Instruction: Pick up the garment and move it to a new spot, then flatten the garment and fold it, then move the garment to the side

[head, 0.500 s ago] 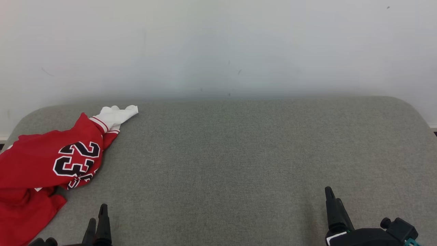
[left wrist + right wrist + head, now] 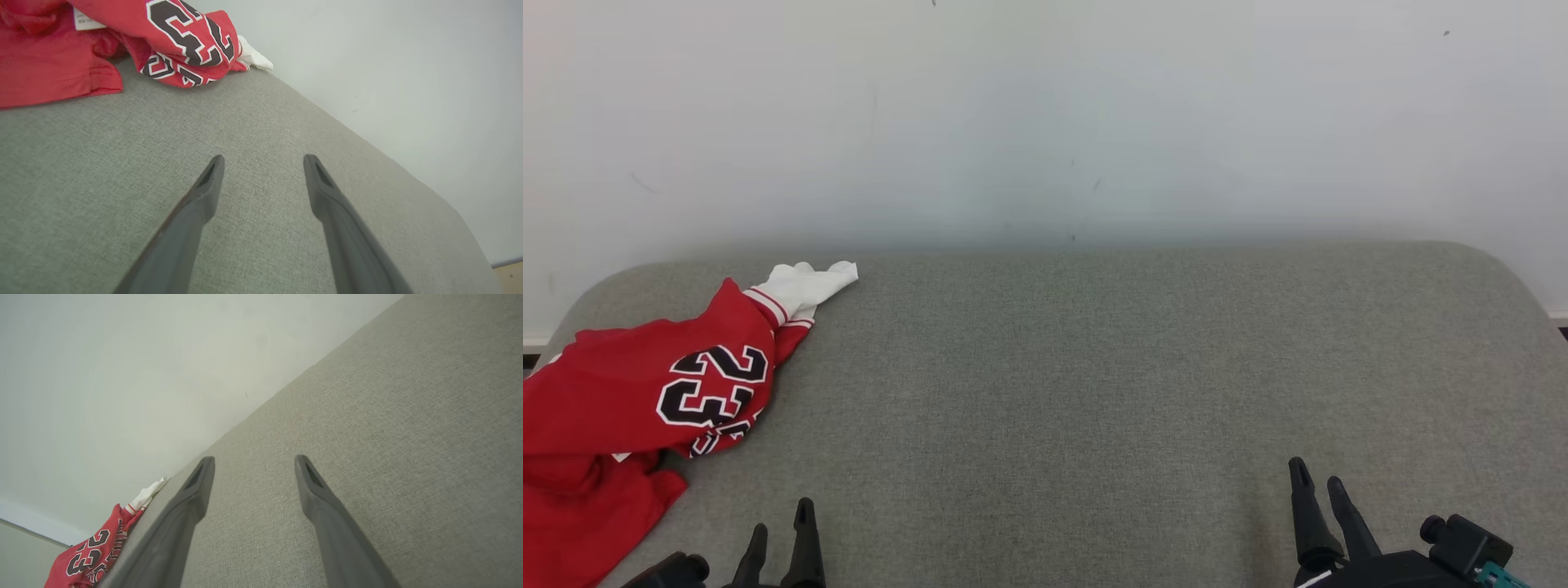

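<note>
The red garment (image 2: 621, 408), printed with a black 23 and ending in a white cuff, lies crumpled at 9 o'clock on the grey fabric bench (image 2: 1094, 367). The left tool (image 2: 783, 516) sits at 7 o'clock, fingers spread and holding nothing, near the garment but apart from it. The right tool (image 2: 1315, 474), at 5 o'clock, is likewise spread, well apart from the garment.

Soft, even light lay bright over the pale wall (image 2: 1045, 122) and the grey fabric surface (image 2: 1094, 367), leaving only a faint shadow band where the two met, the weave crisp in the head view and stretched toward the borders in the wide-angle wrist views.
</note>
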{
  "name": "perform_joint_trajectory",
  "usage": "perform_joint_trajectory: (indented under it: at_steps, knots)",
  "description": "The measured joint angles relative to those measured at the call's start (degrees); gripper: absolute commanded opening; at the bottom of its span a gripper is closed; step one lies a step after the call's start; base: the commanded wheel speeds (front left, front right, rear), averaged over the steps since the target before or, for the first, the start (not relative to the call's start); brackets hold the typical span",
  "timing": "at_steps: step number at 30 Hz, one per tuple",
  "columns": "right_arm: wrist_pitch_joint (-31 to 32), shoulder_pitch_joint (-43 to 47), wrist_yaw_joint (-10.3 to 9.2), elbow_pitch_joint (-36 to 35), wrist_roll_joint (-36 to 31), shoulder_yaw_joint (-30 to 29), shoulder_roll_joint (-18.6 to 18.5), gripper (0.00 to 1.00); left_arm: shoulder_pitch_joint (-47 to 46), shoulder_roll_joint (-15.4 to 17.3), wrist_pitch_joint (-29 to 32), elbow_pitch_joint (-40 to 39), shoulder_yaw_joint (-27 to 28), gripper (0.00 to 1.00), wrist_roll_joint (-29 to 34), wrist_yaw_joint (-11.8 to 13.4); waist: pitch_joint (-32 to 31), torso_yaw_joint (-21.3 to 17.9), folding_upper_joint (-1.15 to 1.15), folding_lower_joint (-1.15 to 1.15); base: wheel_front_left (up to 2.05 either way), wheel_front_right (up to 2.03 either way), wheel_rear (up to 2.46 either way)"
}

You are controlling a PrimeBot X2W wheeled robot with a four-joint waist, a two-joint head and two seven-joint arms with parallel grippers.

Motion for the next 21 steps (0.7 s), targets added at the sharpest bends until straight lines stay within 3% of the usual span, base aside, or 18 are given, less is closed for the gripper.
perform_joint_trajectory:
  at_steps: [11, 21]
  knots:
    - [1.43, 1.11, 0.0, -1.97, -11.74, 0.25, 0.0, 1.0, -0.01, 1.31, -2.43, -0.64, -3.1, 1.0, 9.21, 2.82, -0.59, 0.09, 0.0, 0.01, 0.0, 0.0, 0.0]
    - [1.92, 2.24, 0.0, -3.27, -18.48, -0.2, 0.0, 1.0, 0.09, 2.83, -4.41, -0.81, -5.36, 1.0, 14.38, 3.25, -1.08, 0.5, 0.0, 0.01, 0.0, 0.0, 0.0]
